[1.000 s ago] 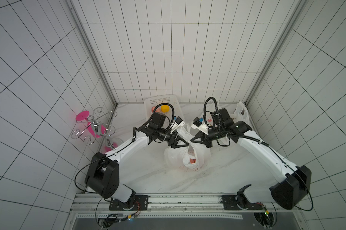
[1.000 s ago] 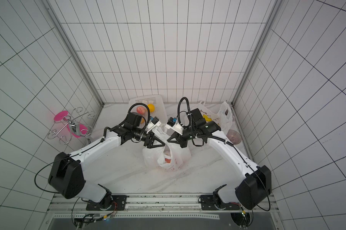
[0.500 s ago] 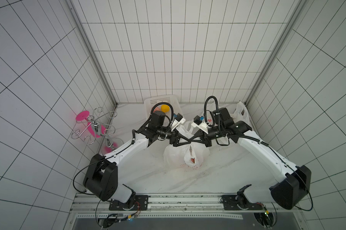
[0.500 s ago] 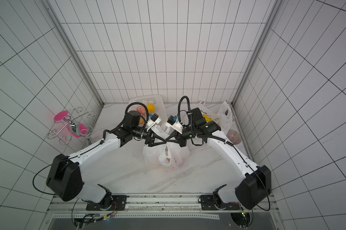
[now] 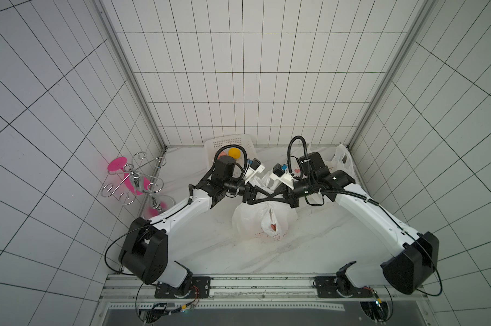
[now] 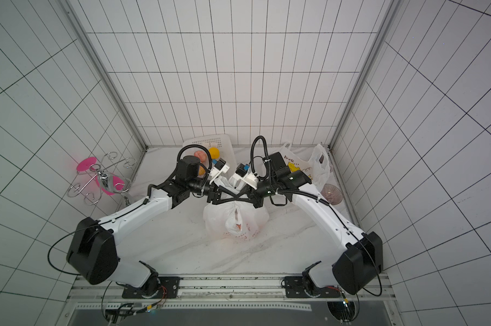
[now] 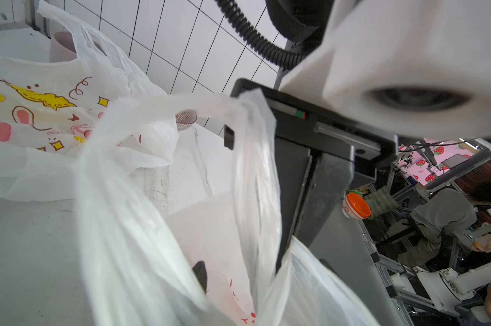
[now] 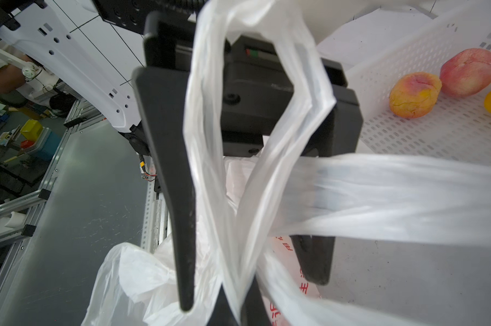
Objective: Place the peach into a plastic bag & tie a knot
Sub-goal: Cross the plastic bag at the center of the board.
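Observation:
The white plastic bag [image 5: 264, 223] sits mid-table in both top views. Through its narrow slit shows a reddish lump [image 5: 272, 226] that looks like the peach. Just above the bag my two grippers meet tip to tip. My right gripper [image 8: 238, 307] is shut on a stretched bag handle [image 8: 210, 141]. My left gripper [image 5: 268, 196] is open, its black fingers [image 8: 168, 169] standing either side of that handle and of the right jaws. In the left wrist view one left fingertip [image 7: 200, 275] shows through the film, and the other is hidden.
A white basket [image 5: 224, 140] at the back holds two loose peaches [image 8: 415, 94] and a yellow fruit [image 5: 234, 152]. A printed bag [image 6: 295, 166] and another white bag [image 5: 343, 163] lie back right, beside a purple bowl [image 6: 331, 193]. A wire-and-pink rack [image 5: 134, 183] stands left.
The left gripper has moved right until its fingers interlace with the right gripper's over the bag. The bag's mouth has drawn into a narrow slit.

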Controlling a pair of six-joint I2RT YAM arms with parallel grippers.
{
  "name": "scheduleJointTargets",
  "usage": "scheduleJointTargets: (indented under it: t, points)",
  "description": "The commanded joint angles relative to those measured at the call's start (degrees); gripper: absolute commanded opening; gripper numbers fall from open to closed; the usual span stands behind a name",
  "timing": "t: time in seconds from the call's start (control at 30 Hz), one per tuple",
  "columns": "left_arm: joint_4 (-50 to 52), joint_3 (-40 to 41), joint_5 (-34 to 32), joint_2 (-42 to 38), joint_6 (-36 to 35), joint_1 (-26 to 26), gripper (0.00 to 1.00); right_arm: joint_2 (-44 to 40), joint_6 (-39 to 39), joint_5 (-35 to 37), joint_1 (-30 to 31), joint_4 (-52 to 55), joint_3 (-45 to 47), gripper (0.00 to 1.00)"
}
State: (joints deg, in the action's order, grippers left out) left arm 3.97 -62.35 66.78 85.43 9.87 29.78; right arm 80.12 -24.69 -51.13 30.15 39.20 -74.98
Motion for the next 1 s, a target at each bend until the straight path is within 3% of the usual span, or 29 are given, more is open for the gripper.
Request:
scheduleJointTargets:
  t: [0.0, 0.2, 0.27, 0.37, 0.5, 0.6, 0.83, 0.97]
  points:
    - [-3.87, -0.9, 1.04, 1.31, 2.33, 0.14, 0.52, 0.59, 0.38, -0.23, 0.61, 0.7, -6.93, 0.0]
    - [-5.02, -1.29, 1.66, 1.8, 3.84, 0.18, 0.23, 0.44, 0.86, 0.36, 0.61, 0.7, -6.76, 0.0]
    - [-5.05, -1.28, 1.59, 1.76, 3.94, 0.14, 0.18, 0.24, 0.93, 0.49, 0.61, 0.7, -6.67, 0.01]
    - [-5.17, -1.18, 1.55, 1.67, 4.19, -0.03, 0.13, -0.2, 1.42, 0.51, 0.61, 0.7, -6.03, 0.1]
    - [-5.35, -0.78, 1.07, 1.75, 4.54, -0.74, 0.06, -2.39, 1.73, 1.81, 0.52, 0.7, -4.08, 0.36]
    - [-5.8, -0.32, 1.03, 1.85, 4.89, -1.46, 0.03, -4.51, 1.96, 2.91, -0.02, 0.79, -2.69, 0.47]
    - [-8.14, 0.12, 1.75, 1.59, 6.01, -1.74, 0.0, -6.69, 10.92, 3.71, -3.56, -0.18, -3.32, 0.52]
    - [-8.54, 0.64, 2.2, 0.89, 5.61, -1.74, 0.0, -8.08, 18.84, 9.63, -3.96, 0.26, -3.98, 0.54]
